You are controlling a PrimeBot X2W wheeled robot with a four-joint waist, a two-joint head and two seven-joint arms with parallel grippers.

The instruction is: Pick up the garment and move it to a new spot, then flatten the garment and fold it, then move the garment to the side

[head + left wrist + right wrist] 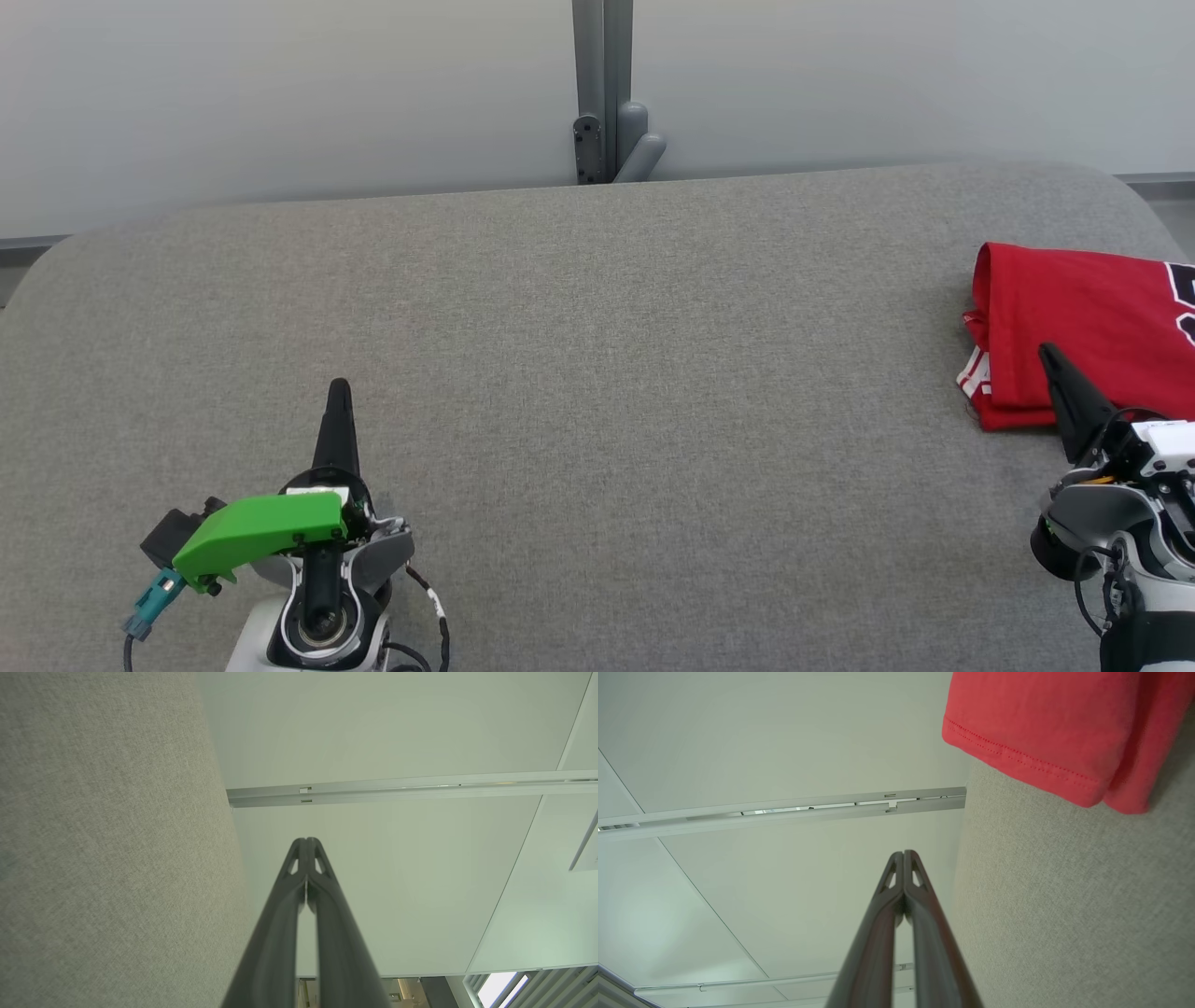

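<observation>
We judge the red shirt (1074, 317) to be light, soft and limp. It will sag and unfold as soon as we lift it by one point, and thin cloth can slip out of a shallow pinch. It looks folded into a neat stack, so we would take hold at a thick folded edge or corner, biting through all the layers. Ideally we would pinch at two spread points so the bundle does not fall open. The stitched hem (1017, 760) should give a firmer bite than the flat middle. It is not fragile, though the grey padded table (597, 373) may drag on it a little. The shirt lies at the far right of that table, running off the right edge of the head view. The right gripper (1047, 353) has its fingers pressed shut on nothing. From the head its tip crosses the shirt's near edge, yet its wrist view shows the hem ahead and off to one side, apart from the tips, so we take it as near but not touching. The left gripper (338, 387) is likewise closed and empty, well apart from the shirt across bare table.
</observation>
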